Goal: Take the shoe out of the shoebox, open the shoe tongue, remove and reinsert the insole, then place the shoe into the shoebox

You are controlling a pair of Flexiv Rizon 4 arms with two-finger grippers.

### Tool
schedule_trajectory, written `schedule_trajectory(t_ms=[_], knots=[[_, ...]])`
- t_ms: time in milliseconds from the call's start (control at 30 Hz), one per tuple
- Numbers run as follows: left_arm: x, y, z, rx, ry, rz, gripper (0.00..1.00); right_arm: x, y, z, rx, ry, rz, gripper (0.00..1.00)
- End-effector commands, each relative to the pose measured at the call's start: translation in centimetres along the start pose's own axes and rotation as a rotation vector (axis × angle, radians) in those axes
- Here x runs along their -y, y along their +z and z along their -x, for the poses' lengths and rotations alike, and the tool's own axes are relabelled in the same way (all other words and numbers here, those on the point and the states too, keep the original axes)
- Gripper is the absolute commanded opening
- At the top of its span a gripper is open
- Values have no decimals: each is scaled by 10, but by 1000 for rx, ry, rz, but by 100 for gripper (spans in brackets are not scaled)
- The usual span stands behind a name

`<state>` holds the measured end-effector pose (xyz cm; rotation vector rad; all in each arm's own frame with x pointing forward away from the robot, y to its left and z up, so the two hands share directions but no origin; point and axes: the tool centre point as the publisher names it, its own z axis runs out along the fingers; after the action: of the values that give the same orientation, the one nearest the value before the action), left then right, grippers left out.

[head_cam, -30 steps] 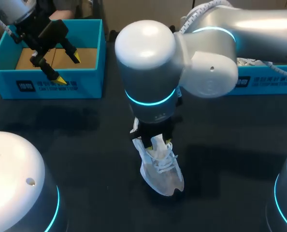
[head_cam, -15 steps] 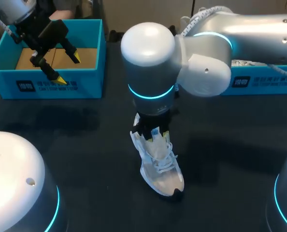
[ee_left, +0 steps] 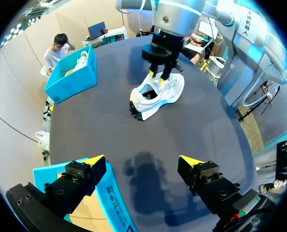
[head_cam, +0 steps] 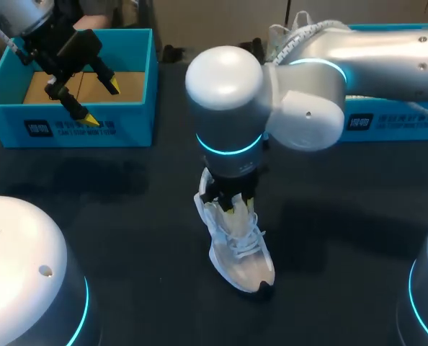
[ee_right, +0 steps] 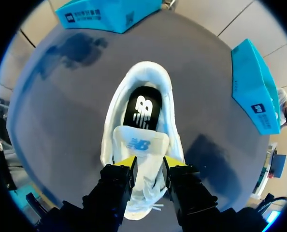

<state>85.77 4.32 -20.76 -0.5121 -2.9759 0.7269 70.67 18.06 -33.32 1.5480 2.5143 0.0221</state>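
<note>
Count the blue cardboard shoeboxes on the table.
2. One open blue cardboard shoebox sits far left beneath the left claw; the other shoebox sits far right, partly hidden behind the right arm.

Dark matte table (head_cam: 127,216), plain top. Soft shadows lie across it (darkest near the middle). Even light.

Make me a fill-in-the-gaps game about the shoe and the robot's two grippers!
The shoe standing on the table is ____ in colour. The right gripper pinches the shoe's ____. The left gripper hangs open over a ____ shoebox. The insole inside the shoe is ____.
Missing words: white, tongue, blue, black.
</note>
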Motion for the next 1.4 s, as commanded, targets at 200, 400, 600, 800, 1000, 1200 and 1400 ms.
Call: schedule_trajectory(t_ms=[200, 400, 600, 800, 1000, 1200, 1400], knots=[[0, 0, -1, 0, 0, 3, 100, -6, 21, 2, -79, -65, 16, 34], [0, 0, -1, 0, 0, 3, 100, -9, 7, 7, -51, -123, 26, 34], [0, 0, -1, 0, 0, 3, 100, -7, -31, 17, 9, -244, 51, 38], [0, 0, -1, 0, 0, 3, 100, -17, -54, 19, 20, -575, 76, 100], [0, 0, -1, 0, 0, 3, 100, -28, -64, 18, -2, -870, 148, 100], [0, 0, -1, 0, 0, 3, 100, -28, -64, 18, -2, -870, 148, 100], [0, 0, -1, 0, 0, 3, 100, -37, -58, 16, 13, -907, 139, 100]])
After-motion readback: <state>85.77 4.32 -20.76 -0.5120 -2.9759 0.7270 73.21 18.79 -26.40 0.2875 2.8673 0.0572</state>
